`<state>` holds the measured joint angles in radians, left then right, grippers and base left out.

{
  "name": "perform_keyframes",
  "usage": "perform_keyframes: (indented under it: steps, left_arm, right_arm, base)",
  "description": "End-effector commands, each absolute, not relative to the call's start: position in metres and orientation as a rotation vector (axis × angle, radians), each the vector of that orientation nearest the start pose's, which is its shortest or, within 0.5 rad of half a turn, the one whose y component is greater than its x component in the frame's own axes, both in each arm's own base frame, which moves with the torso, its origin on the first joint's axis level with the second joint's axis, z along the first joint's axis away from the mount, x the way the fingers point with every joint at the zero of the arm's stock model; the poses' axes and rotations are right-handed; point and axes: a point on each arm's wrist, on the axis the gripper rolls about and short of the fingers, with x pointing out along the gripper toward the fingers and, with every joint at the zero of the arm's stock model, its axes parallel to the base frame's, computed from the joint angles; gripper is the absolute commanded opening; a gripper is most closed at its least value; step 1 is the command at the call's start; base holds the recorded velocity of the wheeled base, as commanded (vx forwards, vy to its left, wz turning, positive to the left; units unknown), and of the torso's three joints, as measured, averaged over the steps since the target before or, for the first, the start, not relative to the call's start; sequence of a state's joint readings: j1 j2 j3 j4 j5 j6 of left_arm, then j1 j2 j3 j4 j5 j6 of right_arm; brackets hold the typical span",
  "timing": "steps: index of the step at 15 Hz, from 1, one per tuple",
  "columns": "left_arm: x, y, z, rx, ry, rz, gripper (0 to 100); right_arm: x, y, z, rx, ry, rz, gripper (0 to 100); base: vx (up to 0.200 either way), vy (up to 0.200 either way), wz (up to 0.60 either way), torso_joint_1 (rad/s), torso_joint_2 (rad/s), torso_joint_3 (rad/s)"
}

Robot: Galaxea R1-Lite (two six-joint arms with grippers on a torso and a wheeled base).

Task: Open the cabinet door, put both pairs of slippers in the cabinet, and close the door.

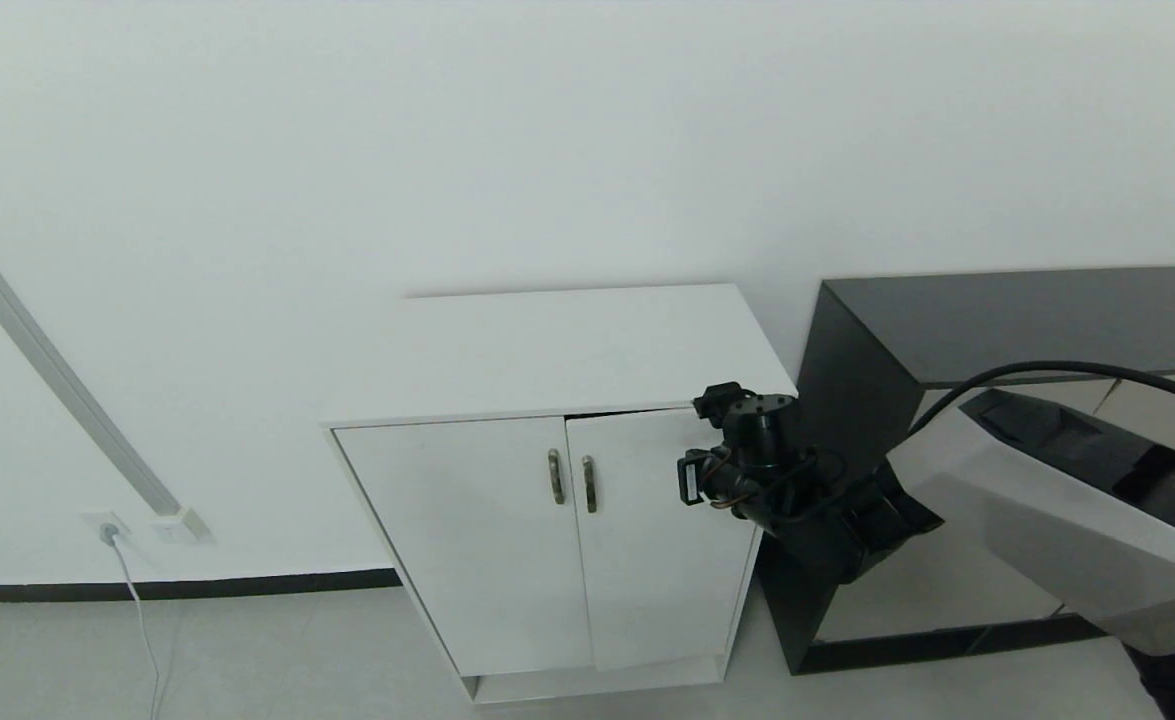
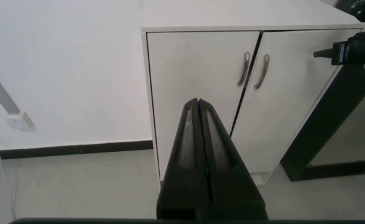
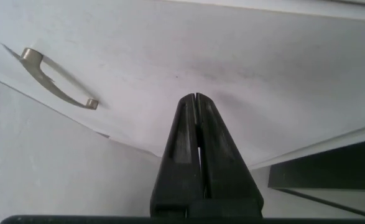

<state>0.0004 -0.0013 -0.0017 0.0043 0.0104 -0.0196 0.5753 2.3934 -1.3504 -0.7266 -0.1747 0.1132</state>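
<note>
The white two-door cabinet (image 1: pixel 567 350) stands on the floor against the wall. Its left door (image 1: pixel 467 540) is flush, and its right door (image 1: pixel 647 560) looks slightly ajar, with a dark slit showing under the top board. The two dull metal bow handles (image 1: pixel 555 476) (image 1: pixel 589 484) sit side by side at the middle seam.

My right claw (image 3: pixel 196 98) has its black fingers pressed together, holding nothing. Its tip is at the face of the right door, between the handle (image 3: pixel 58 78) and the hinge edge. I cannot tell whether it is touching or just off the panel. My left claw (image 2: pixel 198 102) is also together and empty, held well back from the cabinet and facing the left door.

I see no slippers on the floor, so I judge the step in hand to be pushing the right door shut. To do it well, I should press square to the panel. Pushing nearer the handle would give better leverage than pushing near the hinges. I should go slowly and stop once the slit at the top closes.

A black glossy sideboard (image 1: pixel 947 320) stands just beside the cabinet on my right, so my arm needs to stay off it.
</note>
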Motion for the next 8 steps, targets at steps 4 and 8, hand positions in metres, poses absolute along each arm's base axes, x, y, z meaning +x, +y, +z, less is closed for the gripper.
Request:
perform_keyframes:
  steps: [4, 8]
  left_arm:
    - [-0.023, 0.0, 0.075, -0.02, 0.003, 0.012, 0]
    - [-0.023, 0.0, 0.075, -0.02, 0.003, 0.012, 0]
  right_arm:
    - [0.411, 0.251, 0.056, 0.002, 0.294, 0.364, 0]
    - [0.415, 0.253, 0.057, 0.005, 0.282, 0.363, 0]
  base:
    - [0.0, 0.0, 0.0, 0.0, 0.0, 0.0]
    - [0.0, 0.0, 0.0, 0.0, 0.0, 0.0]
